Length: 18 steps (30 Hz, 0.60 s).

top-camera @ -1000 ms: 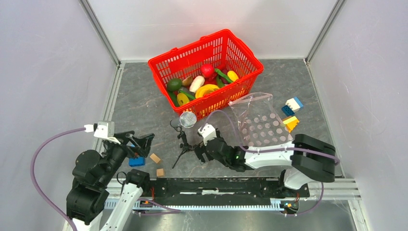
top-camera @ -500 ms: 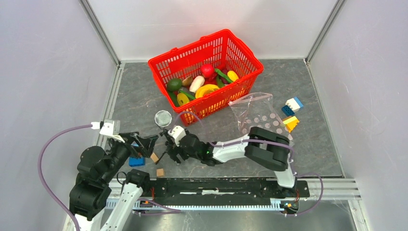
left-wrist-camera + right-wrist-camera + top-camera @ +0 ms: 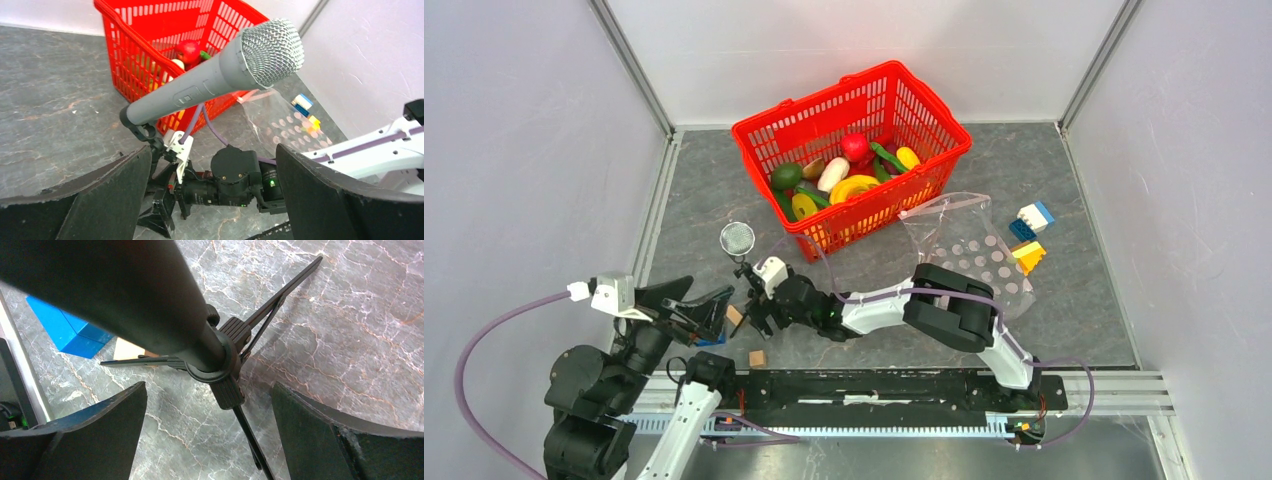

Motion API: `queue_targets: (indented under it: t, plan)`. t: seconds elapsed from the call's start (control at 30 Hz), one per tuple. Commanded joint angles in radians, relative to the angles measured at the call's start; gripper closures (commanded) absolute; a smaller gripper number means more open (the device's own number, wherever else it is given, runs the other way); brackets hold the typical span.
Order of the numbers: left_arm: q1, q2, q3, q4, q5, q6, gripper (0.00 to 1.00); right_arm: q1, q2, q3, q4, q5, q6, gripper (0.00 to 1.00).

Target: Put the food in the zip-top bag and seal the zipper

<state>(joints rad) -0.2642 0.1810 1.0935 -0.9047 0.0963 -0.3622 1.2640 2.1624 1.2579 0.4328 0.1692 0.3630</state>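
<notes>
Room: we are squeezed beside the microphone stand (image 3: 220, 355) at the table's (image 3: 704, 220) front edge.
Left gripper (image 3: 214, 150): spread wide, holding nothing.
Right gripper (image 3: 207, 387): spread wide, stand between its fingers.
Food (image 3: 844, 170): in the red basket (image 3: 924, 110), far from both.

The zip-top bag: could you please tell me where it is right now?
In the top external view, the zip-top bag lies on the table, right of centre, beside the red basket, with coloured bricks to its right.

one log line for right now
left gripper: open | right gripper: open at mic stand | food: in red basket | zip-top bag: no food seen
</notes>
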Motion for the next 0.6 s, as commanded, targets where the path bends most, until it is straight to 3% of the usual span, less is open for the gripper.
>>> queue_targets:
  t: [0.0,0.3,0.43,0.57]
  plan:
    - [0.0,0.006,0.012,0.026,0.124,-0.023,0.0,0.002,-0.09,-0.109,0.082,-0.036,0.005,0.02]
    - [0.008,0.038,-0.005,0.11,0.391,0.005,0.0,0.009,-0.385,-0.4,0.178,-0.144,-0.034,0.02]
    - [0.054,0.059,-0.045,0.115,0.593,-0.008,0.0,0.021,-0.552,-0.589,0.208,-0.05,0.026,0.02]
    - [0.124,-0.002,-0.105,0.118,0.617,-0.052,0.0,0.033,-0.743,-0.789,0.191,0.023,0.076,0.02]
